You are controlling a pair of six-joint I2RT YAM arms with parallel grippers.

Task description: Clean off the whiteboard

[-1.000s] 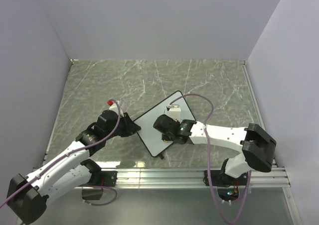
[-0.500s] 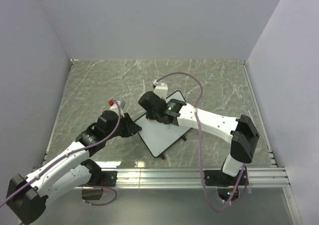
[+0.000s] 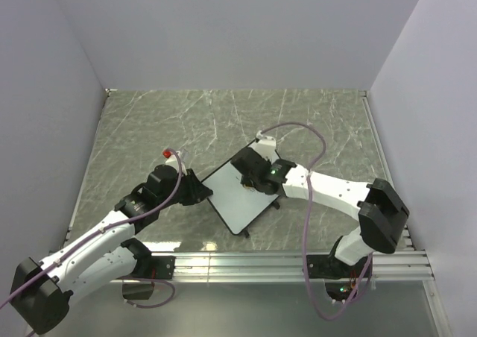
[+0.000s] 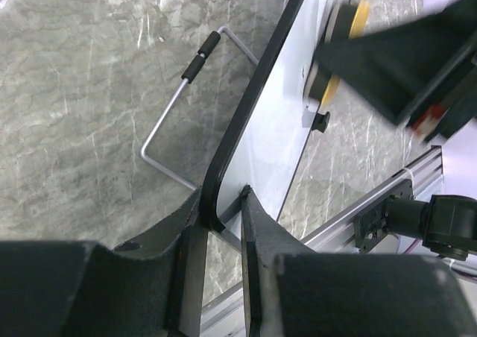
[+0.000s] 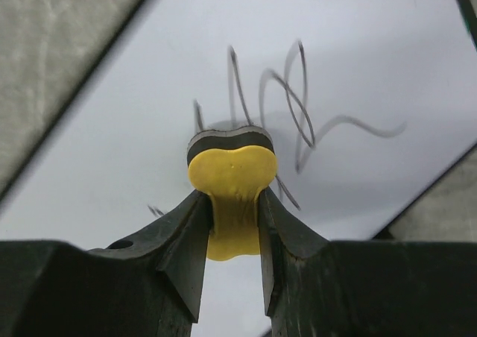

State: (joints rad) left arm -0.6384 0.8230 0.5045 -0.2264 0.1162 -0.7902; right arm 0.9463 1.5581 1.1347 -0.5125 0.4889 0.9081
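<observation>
My left hand [image 4: 223,204] is pinching the whiteboard [image 3: 231,199] at its 9 o'clock corner, and my right hand [image 5: 233,199] is squeezing the yellow eraser [image 5: 229,165] onto the scribbles [image 5: 285,83].

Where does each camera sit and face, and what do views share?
Top external: above and behind, looking down on the table; left arm, right arm show.
Left wrist: on its arm, looking along the left pincer clamping the whiteboard edge.
Right wrist: on its arm, looking past the right pincer holding the eraser over scribbles.
Shared: all show the whiteboard.
</observation>
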